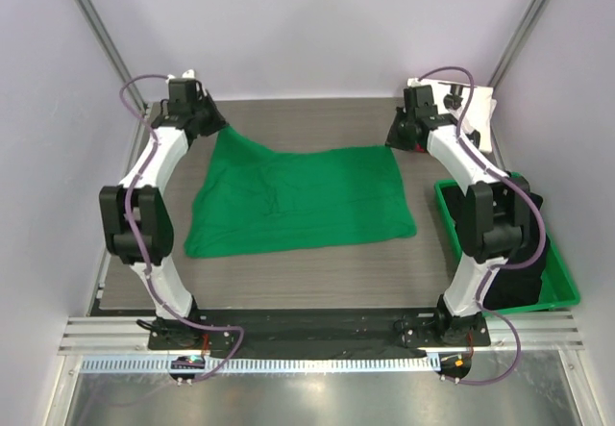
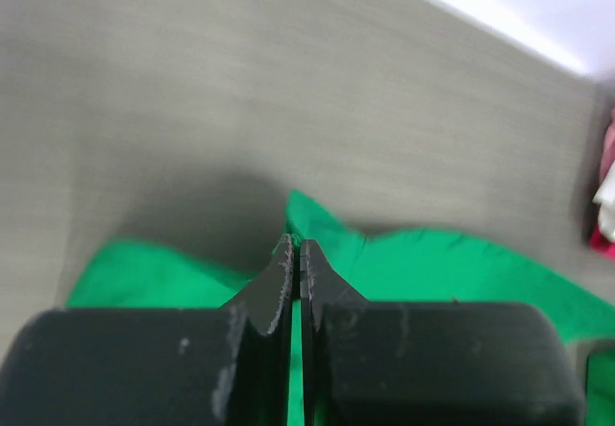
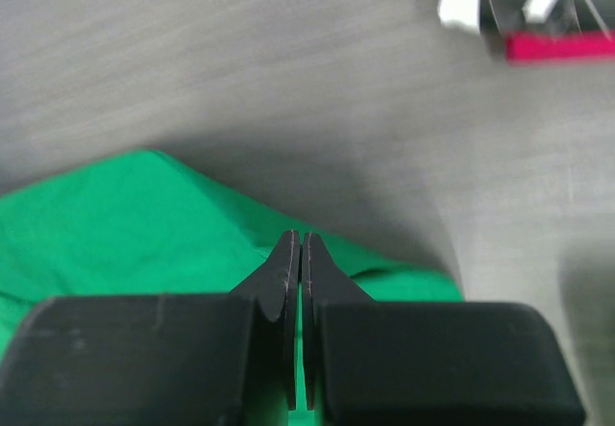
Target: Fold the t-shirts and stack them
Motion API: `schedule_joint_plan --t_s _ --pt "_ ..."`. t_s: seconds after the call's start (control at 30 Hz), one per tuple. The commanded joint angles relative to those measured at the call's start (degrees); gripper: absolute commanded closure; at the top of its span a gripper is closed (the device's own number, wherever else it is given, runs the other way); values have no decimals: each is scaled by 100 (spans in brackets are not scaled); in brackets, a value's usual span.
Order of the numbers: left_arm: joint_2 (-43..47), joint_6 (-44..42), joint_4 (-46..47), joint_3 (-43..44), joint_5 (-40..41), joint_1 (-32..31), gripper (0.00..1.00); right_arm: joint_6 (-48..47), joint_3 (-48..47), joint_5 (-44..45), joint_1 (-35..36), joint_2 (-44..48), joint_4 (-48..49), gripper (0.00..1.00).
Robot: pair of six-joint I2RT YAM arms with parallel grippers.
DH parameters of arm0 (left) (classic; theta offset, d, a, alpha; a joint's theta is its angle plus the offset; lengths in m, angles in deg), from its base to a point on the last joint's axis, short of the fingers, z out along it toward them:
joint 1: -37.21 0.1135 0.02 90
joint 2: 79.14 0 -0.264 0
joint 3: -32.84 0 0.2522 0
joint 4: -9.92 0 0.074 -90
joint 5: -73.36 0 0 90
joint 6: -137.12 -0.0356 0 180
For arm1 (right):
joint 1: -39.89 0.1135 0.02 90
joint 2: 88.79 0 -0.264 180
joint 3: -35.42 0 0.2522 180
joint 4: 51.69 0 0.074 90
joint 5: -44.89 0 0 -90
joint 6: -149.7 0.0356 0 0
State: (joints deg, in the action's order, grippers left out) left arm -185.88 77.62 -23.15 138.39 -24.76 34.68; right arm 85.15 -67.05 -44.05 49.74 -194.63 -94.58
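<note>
Surface: grey wood-grain table, pale walls, metal frame posts at the far corners.
Task thing: green t-shirt lies spread mid-table, mostly flat with a few wrinkles; near edge down on the table, far-left corner pulled up into a peak.
Left gripper: at the far-left corner of the shirt, jaws pressed together on the green cloth, corner lifted off the table.
Right gripper: at the far-right corner, jaws together with green cloth showing between them; reads as pinching that corner, held well above the table.
Progress: early, by my read. No fold visible in the green shirt; both far corners are gripped, so a first fold toward the near edge looks like the step in hand. Stacking not done for this shirt.
Container: green bin at the right edge of the table, beside the right arm's base.
Bin contents: black cloth, bunched, probably unfolded tees; count can't be told.
Other: white and red pile at the far-right corner behind the right arm; too blurred to say if folded.
</note>
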Motion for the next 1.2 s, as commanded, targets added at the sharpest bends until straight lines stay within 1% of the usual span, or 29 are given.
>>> schedule_joint_plan --t_s 0.0,0.03,0.07,0.23,0.27,0.4,0.5,0.53,0.63,0.7,0.73,0.83,1.0,1.03,1.07,1.1,1.13,1.17 --pt "776 -115 -20 -652 29 -2 100 -75 502 -27 8 687 292 99" --pt "934 -106 -11 -1010 47 -2 100 -76 773 8 -9 905 337 99" --pt "1257 -106 -11 -1170 56 -2 100 -84 906 26 -18 1003 424 99" --pt "2191 -18 -3 -2111 214 -11 100 -67 1758 87 -193 1566 697 99" --pt "2332 -9 -20 -2391 232 -11 100 -58 1873 79 -228 1645 741 99" --pt "3174 113 -125 -3025 460 -11 100 -49 2374 26 -448 2014 908 99" --pt "3554 193 -196 -3516 627 -20 100 -49 2603 -36 -501 2190 988 99" --pt "3790 228 -213 -3614 741 -20 100 -32 2761 -36 -519 2234 1022 99" --pt "4055 403 -354 -3940 768 -11 100 30 3033 -27 -563 2366 1128 99" --pt "4292 544 -415 -4107 978 -29 100 91 3157 -27 -563 2410 1207 99" --pt "4371 597 -433 -4255 1005 -29 100 109 3253 -218 -580 2436 1233 99" --pt "4679 808 -547 -4537 1093 -46 100 153 3438 -229 -572 2481 1313 99" --pt "5293 1387 -1162 -4872 1610 -46 100 188 3729 -194 -607 2630 1418 99" --pt "5391 1632 -1406 -4916 1699 -46 100 206 3816 -185 -607 2648 1427 99" --pt "5513 1782 -1557 -5021 1787 -38 99 214 3852 -185 -607 2674 1436 99" --pt "5715 1967 -1680 -5065 1875 -46 93 241 3887 -194 -633 2700 1418 99" --pt "5830 2229 -1873 -5118 1858 -46 85 267 3879 -203 -650 2700 1392 93" --pt "5935 2371 -1935 -5179 1788 -46 77 259 3870 -298 -668 2718 1340 65"
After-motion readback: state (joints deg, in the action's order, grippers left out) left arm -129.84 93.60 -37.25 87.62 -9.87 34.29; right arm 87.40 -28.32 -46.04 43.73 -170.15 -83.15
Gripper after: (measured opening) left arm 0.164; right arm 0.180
